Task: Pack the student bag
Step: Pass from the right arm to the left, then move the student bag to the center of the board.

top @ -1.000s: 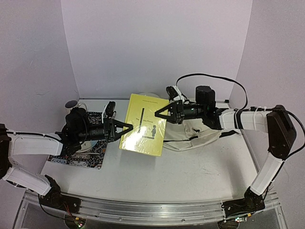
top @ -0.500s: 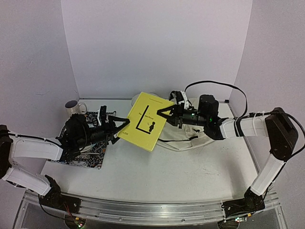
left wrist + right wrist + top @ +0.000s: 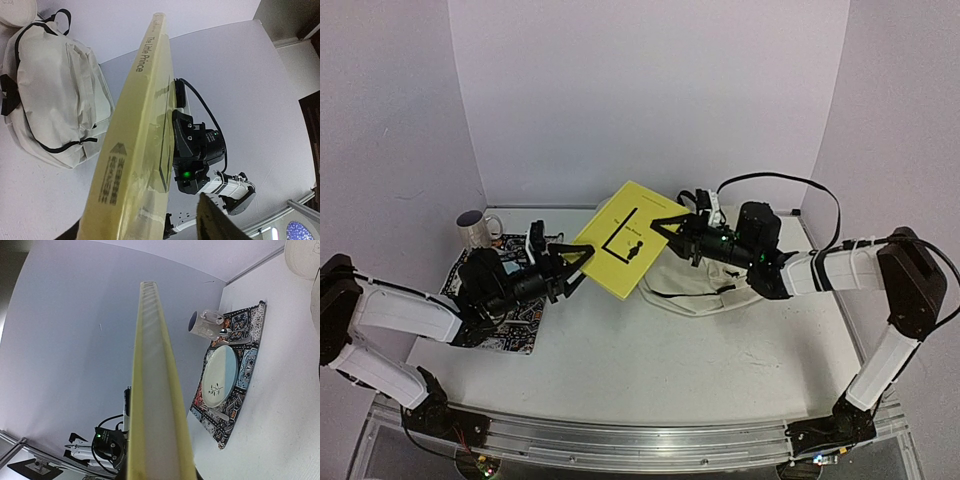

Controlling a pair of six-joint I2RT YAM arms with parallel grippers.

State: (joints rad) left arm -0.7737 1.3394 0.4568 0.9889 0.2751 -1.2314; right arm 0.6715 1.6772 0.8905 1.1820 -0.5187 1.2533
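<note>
Bag [image 3: 698, 297] lies flat on surface [image 3: 650, 370], under book's [image 3: 623, 238] right side. Left gripper [image 3: 582, 266] spread apart at book's lower-left corner, not pinching. Right gripper [image 3: 667, 233] clamped on book's right edge, book raised and tilted. Best: left takes book and holds it alone, right lets go, moves to bag.

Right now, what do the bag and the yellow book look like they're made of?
The bag looks like soft cream fabric, matte; it creases and slumps. The book is probably paper under a glossy yellow cover; clear film edges show on it.
</note>
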